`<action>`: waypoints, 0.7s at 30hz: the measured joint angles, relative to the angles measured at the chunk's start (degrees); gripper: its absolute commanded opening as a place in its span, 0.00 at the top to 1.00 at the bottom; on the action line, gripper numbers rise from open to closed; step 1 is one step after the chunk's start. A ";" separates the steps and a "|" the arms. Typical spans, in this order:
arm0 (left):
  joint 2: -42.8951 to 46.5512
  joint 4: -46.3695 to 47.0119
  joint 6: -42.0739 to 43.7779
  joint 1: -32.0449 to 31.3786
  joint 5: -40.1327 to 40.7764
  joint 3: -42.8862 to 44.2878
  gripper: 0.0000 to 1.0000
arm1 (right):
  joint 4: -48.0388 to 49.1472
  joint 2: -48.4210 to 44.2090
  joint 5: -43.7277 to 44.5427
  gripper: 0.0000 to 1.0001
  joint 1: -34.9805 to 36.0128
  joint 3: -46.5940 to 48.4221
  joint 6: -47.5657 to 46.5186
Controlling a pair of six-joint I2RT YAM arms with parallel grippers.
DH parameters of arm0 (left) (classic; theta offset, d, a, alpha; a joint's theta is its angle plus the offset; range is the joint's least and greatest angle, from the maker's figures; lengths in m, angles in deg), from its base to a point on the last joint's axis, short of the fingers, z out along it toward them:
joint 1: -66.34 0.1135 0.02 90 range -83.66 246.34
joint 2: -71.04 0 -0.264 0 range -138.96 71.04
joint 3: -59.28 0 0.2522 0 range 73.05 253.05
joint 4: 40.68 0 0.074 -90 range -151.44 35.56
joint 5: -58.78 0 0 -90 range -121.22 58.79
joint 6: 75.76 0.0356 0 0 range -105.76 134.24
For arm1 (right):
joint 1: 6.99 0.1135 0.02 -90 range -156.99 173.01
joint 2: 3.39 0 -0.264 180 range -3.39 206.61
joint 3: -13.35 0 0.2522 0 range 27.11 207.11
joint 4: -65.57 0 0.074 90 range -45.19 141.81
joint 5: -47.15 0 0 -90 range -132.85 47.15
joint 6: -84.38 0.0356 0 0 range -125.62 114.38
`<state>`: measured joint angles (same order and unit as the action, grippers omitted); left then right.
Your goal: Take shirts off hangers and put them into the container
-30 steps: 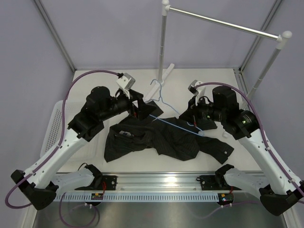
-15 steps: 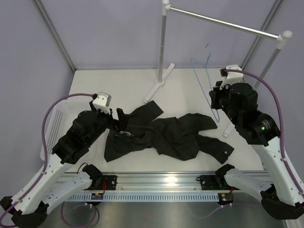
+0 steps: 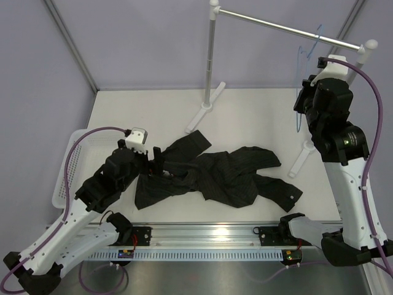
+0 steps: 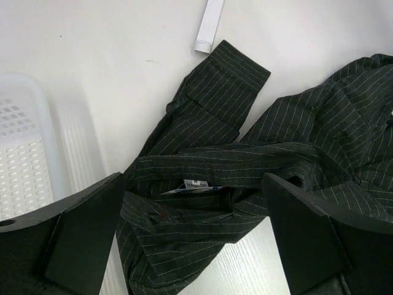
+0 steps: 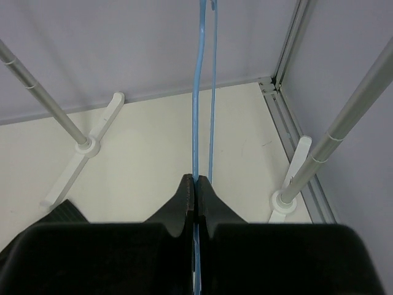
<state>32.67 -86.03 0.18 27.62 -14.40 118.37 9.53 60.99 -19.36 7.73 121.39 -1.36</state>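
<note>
Counting it up: one black pinstriped long-sleeved shirt, one thin light-blue wire hanger, one white perforated plastic basket, and one silver metal rail on two uprights with white feet.

The shirt is off the hanger. It lies crumpled on the white table between the two arms, beside the basket and not in it.

The left gripper has its fingers wide apart over the collar end of the shirt. It's not touching the cloth. The right gripper is up high near the right end of the rail, pinched tight on the hanger wire.

Hard to make out:
- From above, the hanger is just a faint blue line, and its hook overlaps the rail, so it's unclear whether it's actually hooked on.
- The right gripper's fingers are mostly hidden by the arm in that view.
- The left arm covers part of the basket.

The right wrist view shows the wire clamped clearly. The left wrist view shows a small white collar label with unreadable print, plus a cut-off corner of the basket.
</note>
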 measured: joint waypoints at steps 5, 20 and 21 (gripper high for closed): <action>0.42 -0.02 -0.39 0.00 -0.02 0.00 0.01 | 0.96 2.93 -1.11 1.00 -2.34 0.96 0.15; 0.94 -0.02 -1.44 0.55 -0.52 -0.81 0.01 | 3.28 5.16 -6.86 1.00 -6.49 -2.95 1.99; 1.01 -0.02 -1.44 0.57 -0.55 -0.83 0.01 | 3.52 4.98 -7.06 1.00 -6.51 -3.30 2.03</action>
<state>33.68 -86.05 -1.27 28.19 -14.94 117.54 13.04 65.97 -26.42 1.22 118.09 0.67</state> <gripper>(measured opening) 0.988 0.023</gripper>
